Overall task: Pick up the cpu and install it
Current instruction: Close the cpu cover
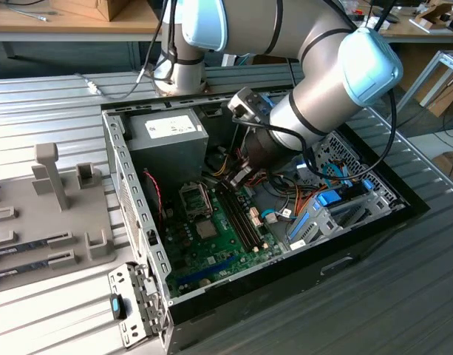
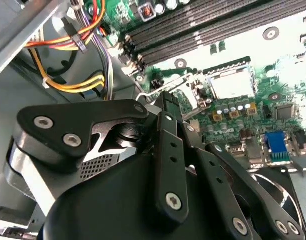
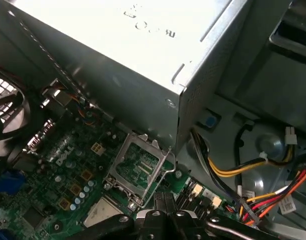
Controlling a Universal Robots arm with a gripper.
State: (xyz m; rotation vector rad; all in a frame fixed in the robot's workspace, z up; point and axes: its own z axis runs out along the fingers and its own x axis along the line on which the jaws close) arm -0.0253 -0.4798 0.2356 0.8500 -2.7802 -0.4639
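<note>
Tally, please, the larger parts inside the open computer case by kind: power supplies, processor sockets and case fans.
Power supply: 1
Processor socket: 1
Case fan: 1
Total: 3

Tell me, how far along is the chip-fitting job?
The cpu seems already seated in its socket. The retention frame beside it stands open, so clamping is left. The gripper carries no chip and sits by the wire lever.
</note>
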